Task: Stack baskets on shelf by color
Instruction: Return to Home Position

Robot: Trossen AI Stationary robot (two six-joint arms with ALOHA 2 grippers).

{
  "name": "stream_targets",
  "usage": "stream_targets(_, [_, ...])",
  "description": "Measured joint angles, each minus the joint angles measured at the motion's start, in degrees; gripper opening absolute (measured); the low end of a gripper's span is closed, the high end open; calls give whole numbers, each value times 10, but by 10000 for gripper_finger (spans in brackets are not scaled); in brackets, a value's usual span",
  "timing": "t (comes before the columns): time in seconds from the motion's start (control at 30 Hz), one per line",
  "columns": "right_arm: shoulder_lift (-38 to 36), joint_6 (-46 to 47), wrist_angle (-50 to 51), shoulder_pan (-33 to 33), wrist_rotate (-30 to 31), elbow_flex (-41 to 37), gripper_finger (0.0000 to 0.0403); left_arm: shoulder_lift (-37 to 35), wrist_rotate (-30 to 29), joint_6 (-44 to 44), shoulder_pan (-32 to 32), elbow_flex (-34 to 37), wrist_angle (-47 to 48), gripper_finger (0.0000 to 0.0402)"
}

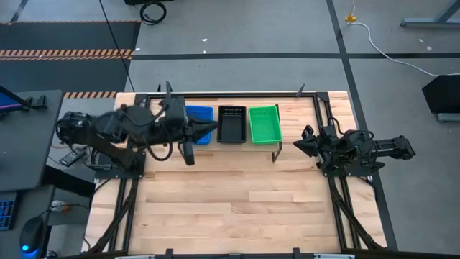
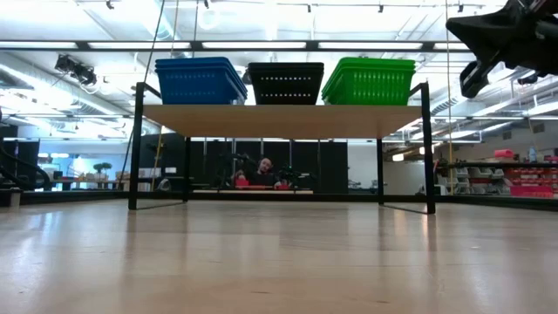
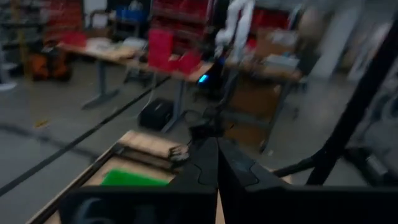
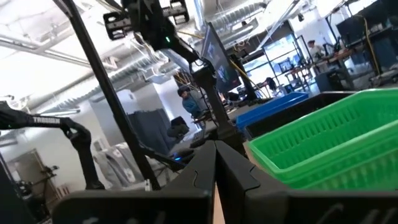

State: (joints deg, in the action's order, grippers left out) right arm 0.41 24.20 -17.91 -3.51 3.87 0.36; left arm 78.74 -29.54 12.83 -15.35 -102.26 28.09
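Observation:
Three stacks of baskets stand side by side on the shelf at the table's far middle: blue, black and green. In the low view the blue stack, black stack and green stack rest with their bottoms on the plank. My left gripper is shut and empty, high over the right edge of the blue stack. My right gripper is shut and empty, just right of the shelf's right end, raised above the table.
The wooden tabletop spreads out bare in front of the shelf. The table's black frame rails run along its sides. A person sits in the room behind the table, and another shows in the right wrist view.

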Motion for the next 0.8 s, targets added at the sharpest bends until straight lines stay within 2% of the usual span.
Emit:
stream_targets(0.13, [0, -11, 0, 0, 0, 0, 18, -84, 15, -4, 0, 196, -199, 1])
stream_targets(0.23, [0, -12, 0, 0, -1, 0, 19, -156, 14, 15, -2, 316, -270, 1])
stream_targets(0.5, [0, -13, 0, 0, -1, 0, 20, -376, -32, 39, -46, 535, -304, 1])
stream_targets(0.7, [0, -13, 0, 0, -1, 0, 20, -526, -33, -15, -63, 670, -331, 1])
stream_targets(0.8, [0, -13, 0, 0, -1, 0, 20, -587, -13, -45, -63, 729, -358, 1])
